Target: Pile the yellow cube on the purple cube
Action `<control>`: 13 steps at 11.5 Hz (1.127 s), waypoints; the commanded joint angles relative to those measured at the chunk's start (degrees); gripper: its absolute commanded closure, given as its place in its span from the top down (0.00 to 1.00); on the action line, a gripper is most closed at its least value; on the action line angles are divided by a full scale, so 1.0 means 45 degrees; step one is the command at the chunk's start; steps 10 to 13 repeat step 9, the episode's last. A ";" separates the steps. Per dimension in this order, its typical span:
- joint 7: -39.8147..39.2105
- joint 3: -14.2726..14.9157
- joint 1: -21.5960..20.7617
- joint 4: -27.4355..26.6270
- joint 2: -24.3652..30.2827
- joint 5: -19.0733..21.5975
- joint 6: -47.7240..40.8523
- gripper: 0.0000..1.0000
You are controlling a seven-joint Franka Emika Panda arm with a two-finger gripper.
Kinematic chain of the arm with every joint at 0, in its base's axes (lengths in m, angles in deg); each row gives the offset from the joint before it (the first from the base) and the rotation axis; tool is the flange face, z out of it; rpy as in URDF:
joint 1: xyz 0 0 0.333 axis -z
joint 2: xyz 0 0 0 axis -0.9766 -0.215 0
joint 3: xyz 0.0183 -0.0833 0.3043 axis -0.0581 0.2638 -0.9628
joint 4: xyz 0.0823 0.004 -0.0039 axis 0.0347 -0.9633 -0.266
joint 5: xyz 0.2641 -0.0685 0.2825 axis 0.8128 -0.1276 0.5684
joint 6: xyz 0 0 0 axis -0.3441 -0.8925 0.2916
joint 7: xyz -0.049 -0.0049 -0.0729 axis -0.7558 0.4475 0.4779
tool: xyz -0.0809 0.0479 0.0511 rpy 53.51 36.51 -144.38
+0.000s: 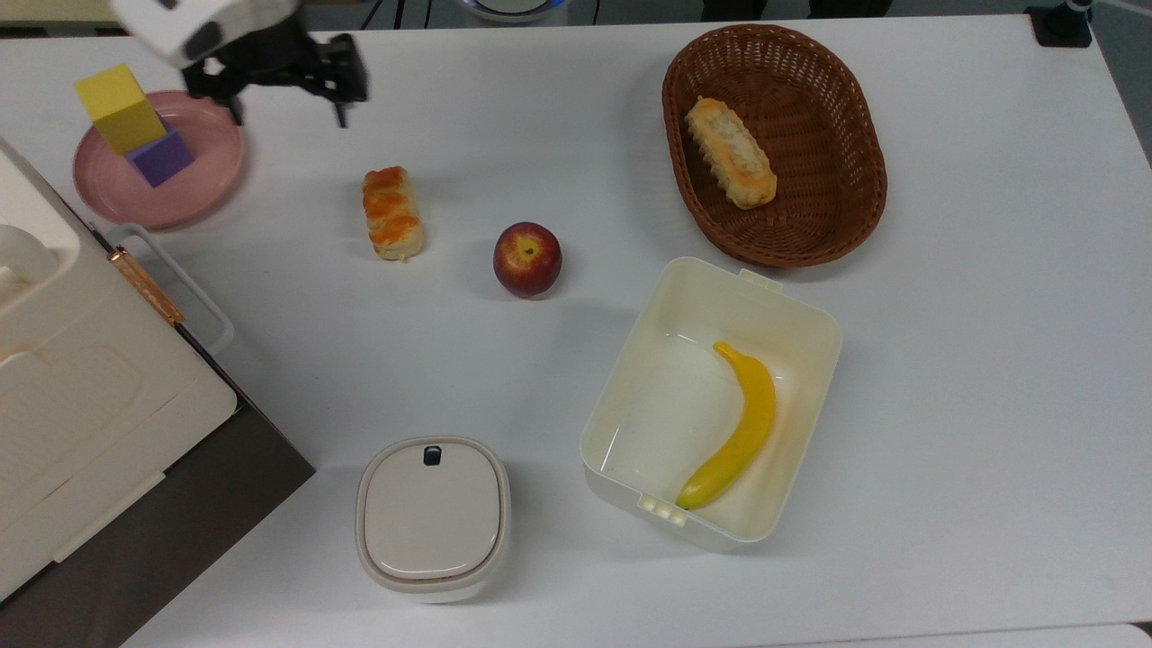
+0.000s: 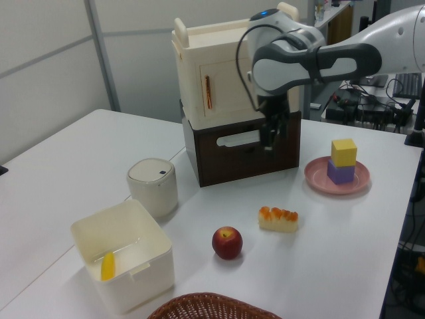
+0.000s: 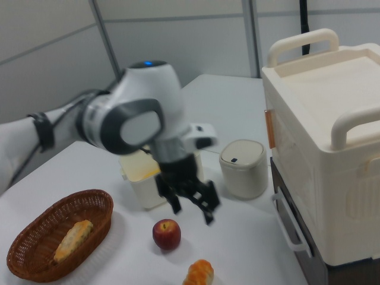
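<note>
The yellow cube rests on top of the purple cube, and both stand on the pink plate at the top view's upper left. My gripper hangs open and holds nothing. It is above the table, away from the stack towards the top view's right, and sits in front of the cabinet in the left view. In the right view it only looks near the apple.
A glazed bread roll and an apple lie mid-table. A wicker basket holds a bread. A white box contains a banana. A lidded canister and a tall cream-and-brown cabinet stand at the top view's left.
</note>
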 commanded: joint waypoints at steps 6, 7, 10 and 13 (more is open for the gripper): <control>0.3012 0.2285 -0.4770 -0.0155 0.1767 0.0533 -0.0962 1.00; 0.2972 0.2544 -0.5010 -0.0154 0.1999 0.0863 -0.1040 1.00; 0.2894 0.2566 -0.5032 -0.0135 0.2176 0.1198 -0.1197 1.00; 0.2894 0.2566 -0.5032 -0.0135 0.2176 0.1198 -0.1197 1.00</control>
